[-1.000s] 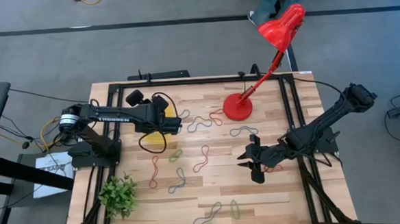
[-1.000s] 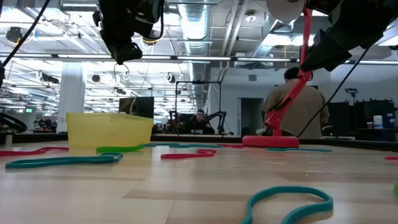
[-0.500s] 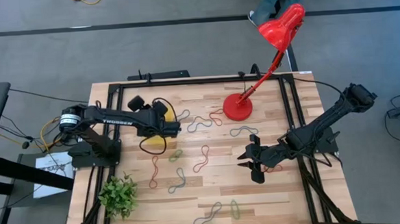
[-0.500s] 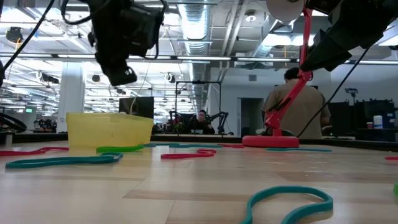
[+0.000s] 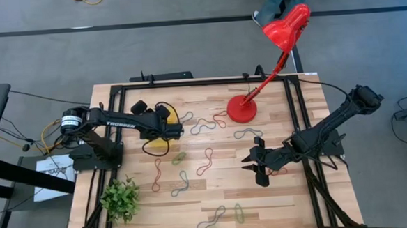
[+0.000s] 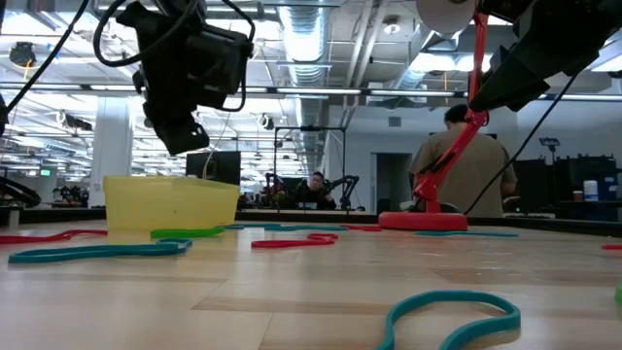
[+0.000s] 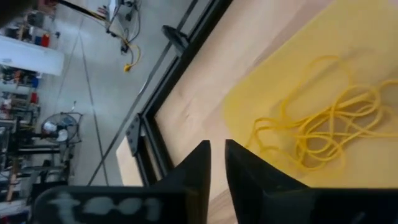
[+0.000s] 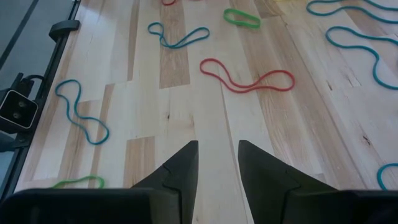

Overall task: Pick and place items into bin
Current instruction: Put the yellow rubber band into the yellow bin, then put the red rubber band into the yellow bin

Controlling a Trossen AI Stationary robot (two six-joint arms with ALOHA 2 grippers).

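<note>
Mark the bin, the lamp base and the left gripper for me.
bin (image 6: 146, 204): low view, front wall.
lamp base (image 5: 242, 110): high view, middle of the red disc.
left gripper (image 7: 217, 163): left wrist view, narrow gap between its fingertips, empty.

From above, the left gripper (image 5: 171, 129) covers most of the bin (image 5: 154, 142), so the yellow loops (image 7: 323, 134) inside show only in the left wrist view, where the bin's far side is cut off by the picture's edge
</note>
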